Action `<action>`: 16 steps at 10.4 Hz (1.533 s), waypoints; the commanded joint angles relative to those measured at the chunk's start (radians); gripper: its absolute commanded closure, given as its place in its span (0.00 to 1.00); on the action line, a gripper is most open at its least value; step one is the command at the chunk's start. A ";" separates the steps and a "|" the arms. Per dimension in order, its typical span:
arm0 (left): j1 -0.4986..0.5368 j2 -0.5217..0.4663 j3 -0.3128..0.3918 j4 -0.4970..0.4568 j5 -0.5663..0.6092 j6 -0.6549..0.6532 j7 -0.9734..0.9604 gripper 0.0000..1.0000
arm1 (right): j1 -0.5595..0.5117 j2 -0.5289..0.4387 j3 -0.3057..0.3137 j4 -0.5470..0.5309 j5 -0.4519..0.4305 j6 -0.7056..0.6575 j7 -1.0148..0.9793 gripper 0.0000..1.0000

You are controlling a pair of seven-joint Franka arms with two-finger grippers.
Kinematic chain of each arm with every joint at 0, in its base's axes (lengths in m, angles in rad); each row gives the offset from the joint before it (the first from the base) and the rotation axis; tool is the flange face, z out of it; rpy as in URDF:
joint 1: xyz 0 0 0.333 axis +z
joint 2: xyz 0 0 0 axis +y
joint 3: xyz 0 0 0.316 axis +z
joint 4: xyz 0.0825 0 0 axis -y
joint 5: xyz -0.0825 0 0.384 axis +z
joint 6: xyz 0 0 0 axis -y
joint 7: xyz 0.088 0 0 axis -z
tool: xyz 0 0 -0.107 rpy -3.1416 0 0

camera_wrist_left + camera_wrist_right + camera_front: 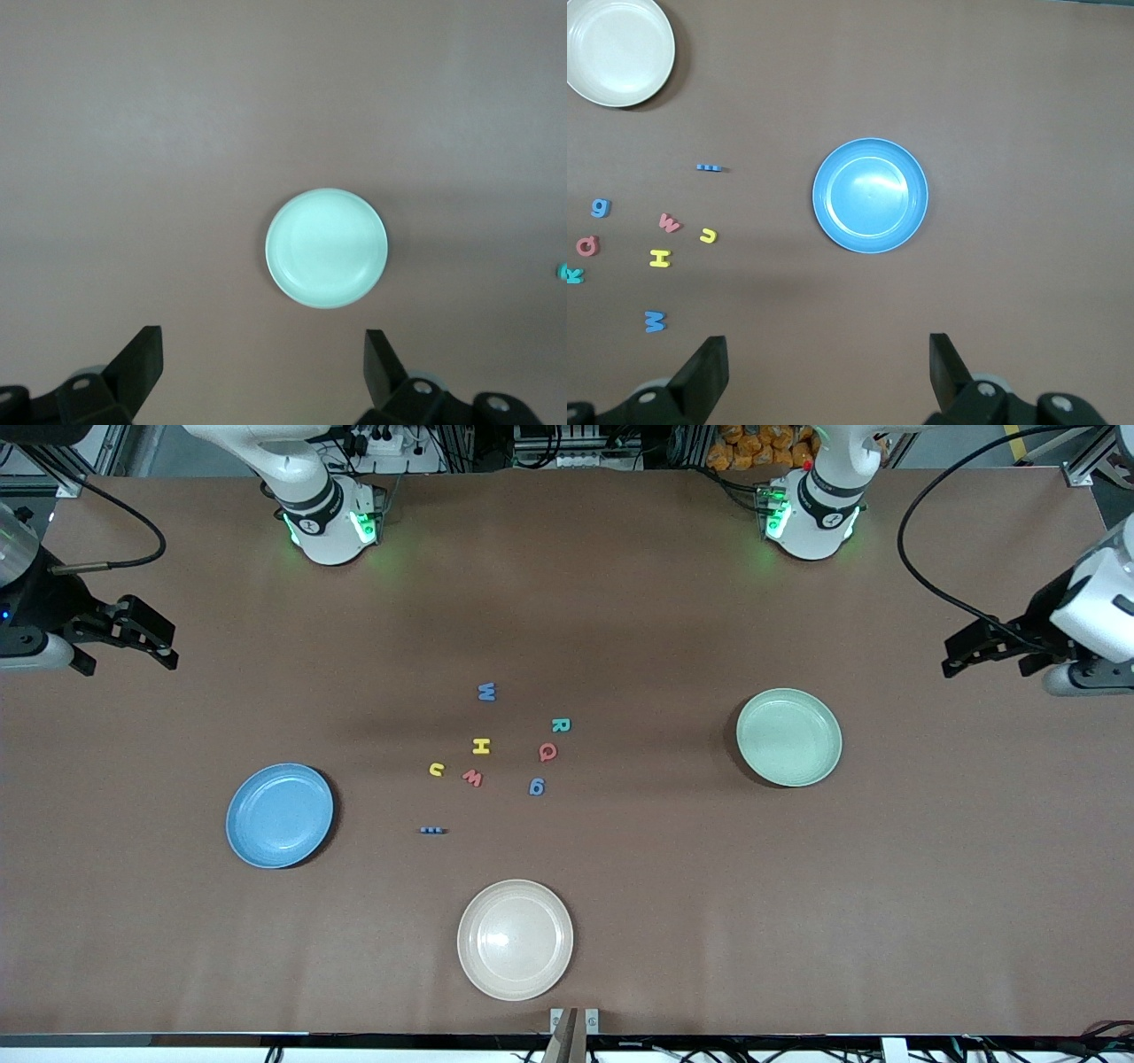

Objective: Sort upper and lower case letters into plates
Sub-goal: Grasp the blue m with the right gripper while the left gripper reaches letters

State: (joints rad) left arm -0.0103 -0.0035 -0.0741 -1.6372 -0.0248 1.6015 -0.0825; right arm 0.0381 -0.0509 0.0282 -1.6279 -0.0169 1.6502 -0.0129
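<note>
Several small foam letters lie in a loose group at the table's middle: a blue W [486,692], teal R [561,725], yellow H [480,747], red Q [547,752], yellow u [436,769], red w [472,778], blue g [536,786] and a small blue piece [431,830]. The blue plate [280,815] lies toward the right arm's end, the mint green plate [788,737] toward the left arm's end; both are empty. My right gripper [164,642] is open and empty, up in the air at its table end. My left gripper [957,654] is open and empty at the other end.
A cream-beige plate [515,939] lies empty near the front edge, nearer to the front camera than the letters. The right wrist view shows the blue plate [871,195], the cream plate [616,49] and the letters. The left wrist view shows the mint plate [327,248].
</note>
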 commanded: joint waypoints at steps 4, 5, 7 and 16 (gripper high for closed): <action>-0.080 0.195 -0.222 0.005 0.000 0.111 -0.214 0.00 | 0.127 0.280 -0.004 0.039 0.000 0.196 0.007 0.00; -0.152 0.270 -0.230 0.023 0.014 0.189 -0.314 0.00 | 0.149 0.348 -0.004 0.039 0.000 0.273 0.007 0.00; -0.287 0.463 -0.228 0.110 0.067 0.323 -0.458 0.00 | 0.192 0.463 -0.004 0.042 -0.012 0.406 -0.024 0.00; -0.621 0.830 -0.144 0.234 0.237 0.715 -0.737 0.00 | 0.252 0.802 -0.005 0.062 -0.020 0.707 -0.682 0.00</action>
State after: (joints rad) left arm -0.5590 0.8025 -0.2651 -1.4356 0.1833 2.3060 -0.7741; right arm 0.2676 0.7037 0.0279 -1.6067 -0.0212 2.3565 -0.6705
